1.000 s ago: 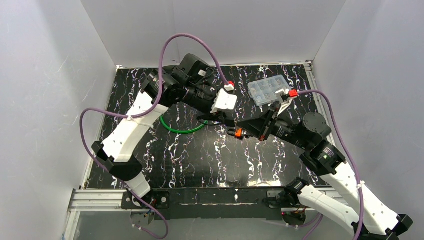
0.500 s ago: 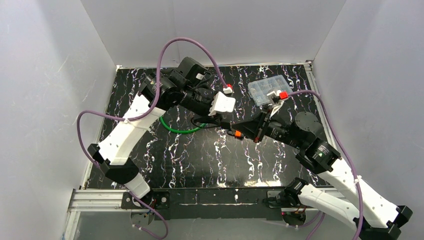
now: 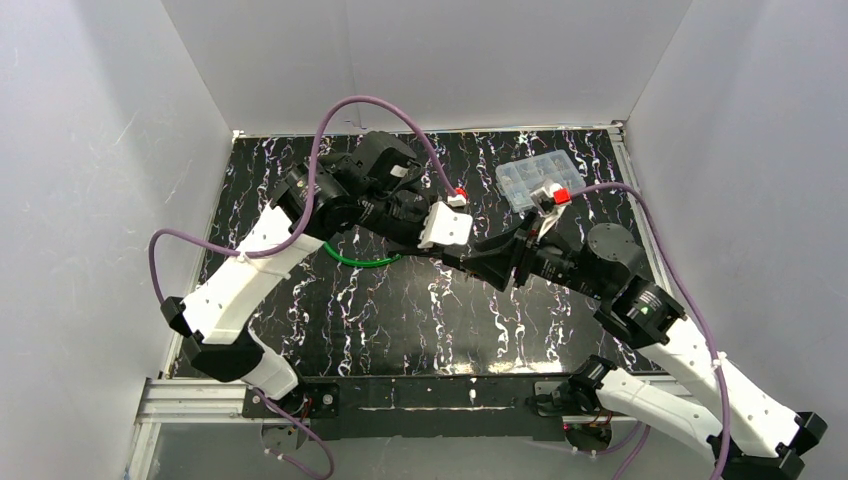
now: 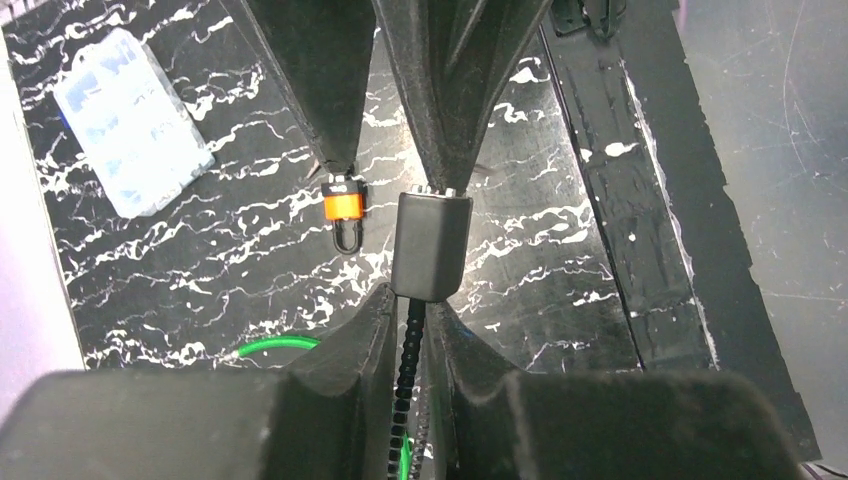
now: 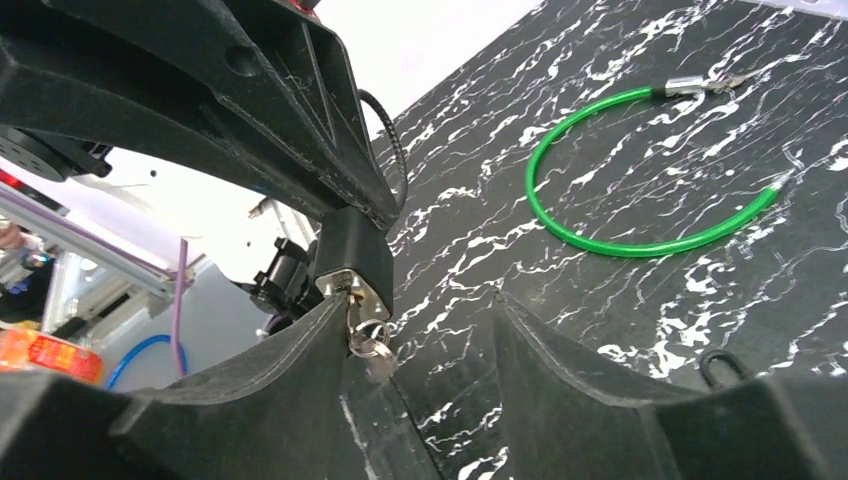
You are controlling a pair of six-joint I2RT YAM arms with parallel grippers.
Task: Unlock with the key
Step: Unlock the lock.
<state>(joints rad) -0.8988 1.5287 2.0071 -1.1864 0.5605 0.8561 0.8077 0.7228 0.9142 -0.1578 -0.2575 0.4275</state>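
The black lock (image 4: 432, 245) hangs above the desk (image 4: 560, 230) between the two arms. Its body lies in line with its ribbed cable, which the left hand (image 4: 410, 305) pinches tight. The metal keyed end faces the right hand (image 5: 420, 300) and a key (image 5: 368, 340) on a ring sits in it, against one finger. That hand's fingers stand apart. A small orange padlock (image 4: 345, 203) shows by the other fingertip.

Bore little on the black, white-veined table (image 3: 400, 320): held a green cable loop (image 3: 345, 258) lying flat left of centre toward the far side, and kept a clear compartment box (image 3: 530, 178) at the far right, well apart.
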